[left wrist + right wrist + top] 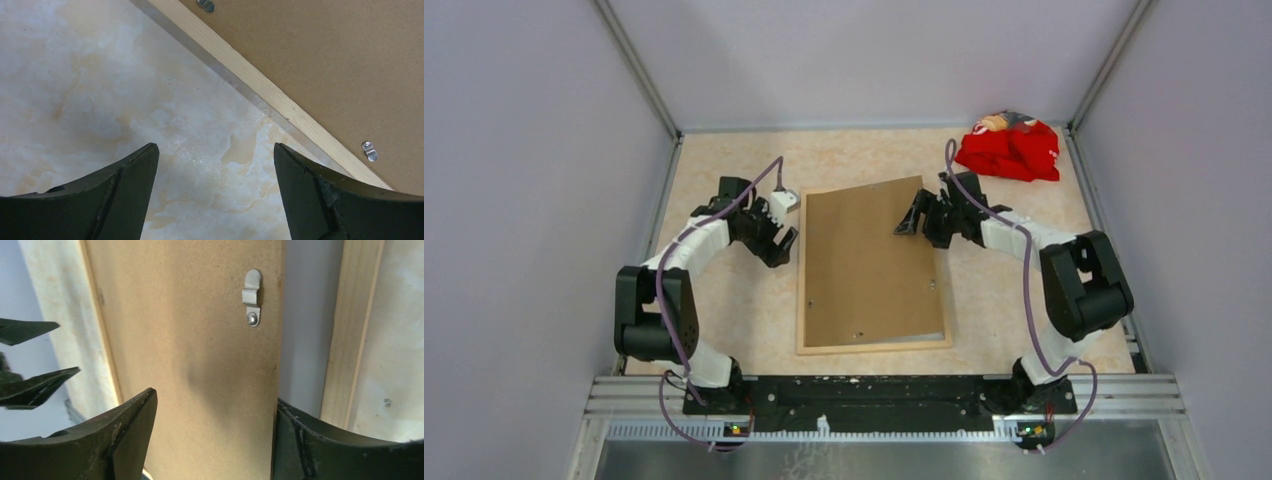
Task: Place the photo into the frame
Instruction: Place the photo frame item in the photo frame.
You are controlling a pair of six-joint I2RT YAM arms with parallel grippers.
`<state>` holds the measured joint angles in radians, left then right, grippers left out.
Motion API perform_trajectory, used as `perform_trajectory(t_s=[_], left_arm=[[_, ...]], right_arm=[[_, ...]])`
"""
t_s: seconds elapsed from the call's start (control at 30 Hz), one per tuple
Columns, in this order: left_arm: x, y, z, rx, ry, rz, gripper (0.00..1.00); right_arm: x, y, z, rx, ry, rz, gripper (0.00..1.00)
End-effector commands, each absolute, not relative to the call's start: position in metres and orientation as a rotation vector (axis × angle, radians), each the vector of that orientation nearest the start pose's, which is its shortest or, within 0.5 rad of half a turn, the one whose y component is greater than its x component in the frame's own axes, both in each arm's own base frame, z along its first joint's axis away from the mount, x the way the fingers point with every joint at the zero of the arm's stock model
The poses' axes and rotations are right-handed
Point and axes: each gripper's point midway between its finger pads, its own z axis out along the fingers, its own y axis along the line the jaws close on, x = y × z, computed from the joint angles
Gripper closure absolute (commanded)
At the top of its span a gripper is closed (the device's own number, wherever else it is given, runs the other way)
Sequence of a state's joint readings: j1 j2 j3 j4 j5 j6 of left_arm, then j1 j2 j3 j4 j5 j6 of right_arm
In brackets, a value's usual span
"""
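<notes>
Left gripper (215,150) and right gripper (215,395) are spread wide, nothing held. The backing board (869,265), laid askew on the frame (874,346), may be left unseated

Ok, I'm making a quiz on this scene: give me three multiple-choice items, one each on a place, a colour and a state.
1. Where is the red cloth? A far right corner; B near left corner; C on the board.
2. What colour is the board on the frame? A white; B brown; C blue.
3. How is the left gripper? A shut on the frame; B shut on the cloth; C open.
Answers: 1 A, it lies far right in the top view. 2 B, plain brown throughout. 3 C, its jaws stand apart over bare table.
</notes>
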<state>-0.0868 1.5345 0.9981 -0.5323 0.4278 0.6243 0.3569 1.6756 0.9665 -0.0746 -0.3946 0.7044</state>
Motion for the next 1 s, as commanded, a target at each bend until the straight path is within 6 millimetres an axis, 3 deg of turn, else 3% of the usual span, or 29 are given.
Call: perform_trajectory(t_s=[0.0, 0.13, 0.33, 0.4, 0.7, 0.8, 0.87, 0.97], left_arm=[[0.331, -0.085, 0.078, 1.028, 2.281, -0.384, 0.09], [0.328, -0.086, 0.077, 1.027, 2.284, -0.398, 0.08], [0.319, -0.086, 0.072, 1.024, 2.305, -0.421, 0.08], [0.318, -0.087, 0.072, 1.025, 2.304, -0.422, 0.07], [0.311, -0.09, 0.07, 1.036, 2.314, -0.465, 0.06], [0.306, -0.094, 0.069, 1.037, 2.319, -0.511, 0.07], [0.304, -0.098, 0.069, 1.032, 2.323, -0.544, 0.08], [0.301, -0.102, 0.07, 1.025, 2.323, -0.585, 0.08]], right_arm=[[0.356, 0.221, 0.085, 0.157, 2.517, 0.73, 0.26], [0.358, 0.214, 0.091, 0.119, 2.543, 0.567, 0.17], [0.358, 0.208, 0.107, 0.042, 2.54, 0.41, 0.12], [0.359, 0.209, 0.109, 0.033, 2.542, 0.407, 0.02], [0.358, 0.204, 0.127, 0.041, 2.5, 0.395, 0.01], [0.357, 0.208, 0.149, 0.022, 2.444, 0.388, 0.01], [0.353, 0.224, 0.173, -0.058, 2.367, 0.448, 0.01], [0.336, 0.264, 0.214, -0.157, 2.162, 0.797, 0.01]])
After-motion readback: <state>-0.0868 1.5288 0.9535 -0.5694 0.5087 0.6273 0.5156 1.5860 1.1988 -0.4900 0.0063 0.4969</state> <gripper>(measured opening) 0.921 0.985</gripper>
